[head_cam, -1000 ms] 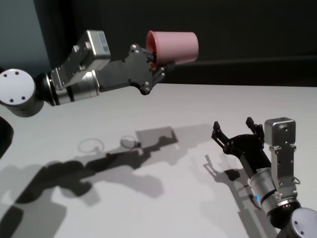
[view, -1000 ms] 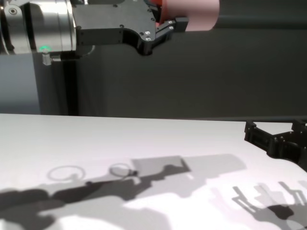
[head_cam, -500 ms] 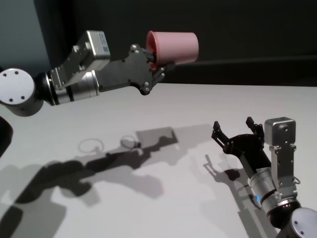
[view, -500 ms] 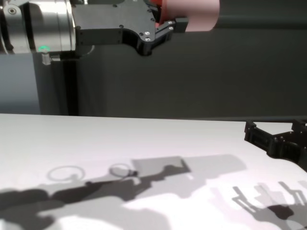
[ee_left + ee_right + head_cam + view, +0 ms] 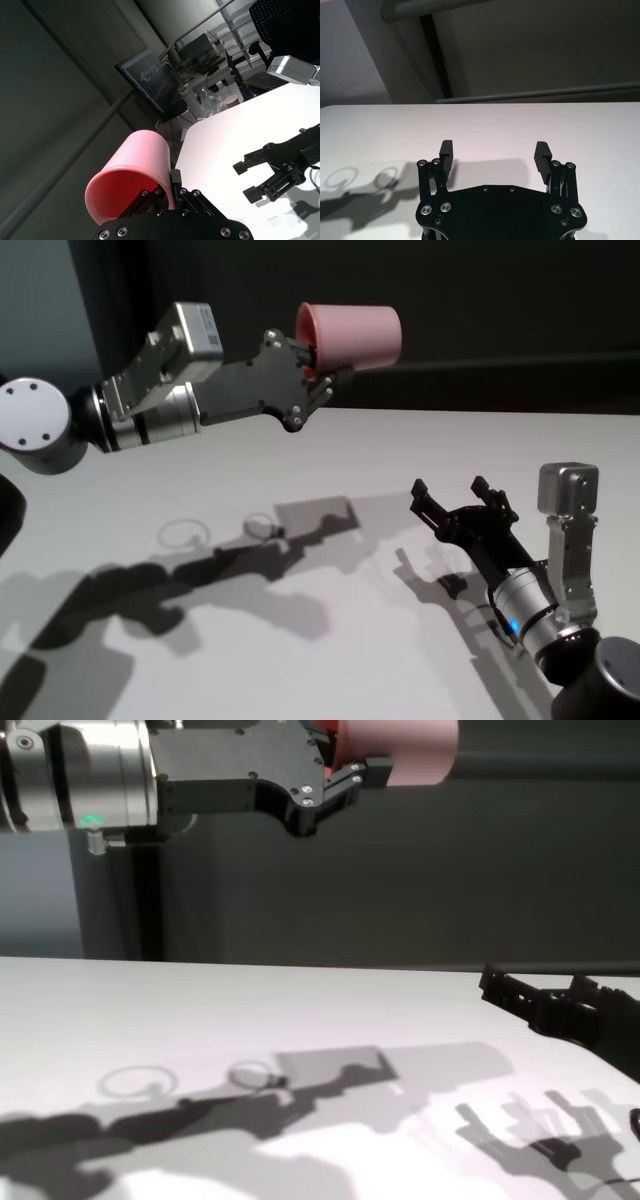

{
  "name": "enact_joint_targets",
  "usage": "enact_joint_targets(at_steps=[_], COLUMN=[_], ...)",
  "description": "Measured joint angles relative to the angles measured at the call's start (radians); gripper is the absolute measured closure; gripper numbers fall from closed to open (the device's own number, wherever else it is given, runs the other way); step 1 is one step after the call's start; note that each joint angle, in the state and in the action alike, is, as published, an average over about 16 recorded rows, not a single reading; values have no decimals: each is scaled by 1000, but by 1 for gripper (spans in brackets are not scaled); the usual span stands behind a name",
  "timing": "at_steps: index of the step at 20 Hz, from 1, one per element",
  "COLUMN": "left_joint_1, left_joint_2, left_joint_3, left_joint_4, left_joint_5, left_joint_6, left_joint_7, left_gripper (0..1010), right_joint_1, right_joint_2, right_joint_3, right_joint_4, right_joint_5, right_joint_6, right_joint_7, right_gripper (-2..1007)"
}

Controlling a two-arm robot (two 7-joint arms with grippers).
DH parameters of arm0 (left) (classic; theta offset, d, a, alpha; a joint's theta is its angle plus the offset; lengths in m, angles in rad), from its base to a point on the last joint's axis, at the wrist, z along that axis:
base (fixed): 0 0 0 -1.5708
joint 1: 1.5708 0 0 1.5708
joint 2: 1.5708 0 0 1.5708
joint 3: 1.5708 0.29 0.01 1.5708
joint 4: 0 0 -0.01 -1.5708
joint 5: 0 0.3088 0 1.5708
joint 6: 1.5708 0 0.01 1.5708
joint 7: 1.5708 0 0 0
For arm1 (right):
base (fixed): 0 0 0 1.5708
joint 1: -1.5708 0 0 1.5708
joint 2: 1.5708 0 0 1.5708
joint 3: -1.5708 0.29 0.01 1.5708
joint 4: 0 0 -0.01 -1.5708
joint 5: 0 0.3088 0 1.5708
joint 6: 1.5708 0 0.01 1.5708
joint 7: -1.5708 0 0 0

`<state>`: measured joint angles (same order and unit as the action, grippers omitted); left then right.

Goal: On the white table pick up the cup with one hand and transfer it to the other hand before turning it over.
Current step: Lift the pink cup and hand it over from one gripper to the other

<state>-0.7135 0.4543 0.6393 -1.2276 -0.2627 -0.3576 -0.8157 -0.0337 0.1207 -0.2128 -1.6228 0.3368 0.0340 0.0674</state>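
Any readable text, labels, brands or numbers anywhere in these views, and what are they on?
No legible text in any view.
Label on the left arm's wrist housing: print too small to read.
Monitor in the room behind, left wrist view: screen content blurred, unreadable.
Cup, table, both end effectors: no markings seen.

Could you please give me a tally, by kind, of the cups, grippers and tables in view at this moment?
Cups: 1, the pink cup, held in the air on its side by the left gripper.
Grippers: 2, the left gripper and the right gripper, which is open low over the table.
Tables: 1, the white table.
Total: 4
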Motion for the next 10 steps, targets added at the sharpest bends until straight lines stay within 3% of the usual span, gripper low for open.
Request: enact_joint_targets(at_steps=[10], left_joint_1=[-1], left_joint_2=[1], left_joint_3=[1], left_joint_4=[-1], left_joint_5=[0], left_joint_6=[-1], left_joint_7=[-1], left_gripper=[967], right_joint_1=[23], right_joint_2=[-41], right_joint_3=[95], right_joint_4=[10], right_joint_5=[328], right_joint_6=[128], right_joint_7=[193], right_gripper=[3])
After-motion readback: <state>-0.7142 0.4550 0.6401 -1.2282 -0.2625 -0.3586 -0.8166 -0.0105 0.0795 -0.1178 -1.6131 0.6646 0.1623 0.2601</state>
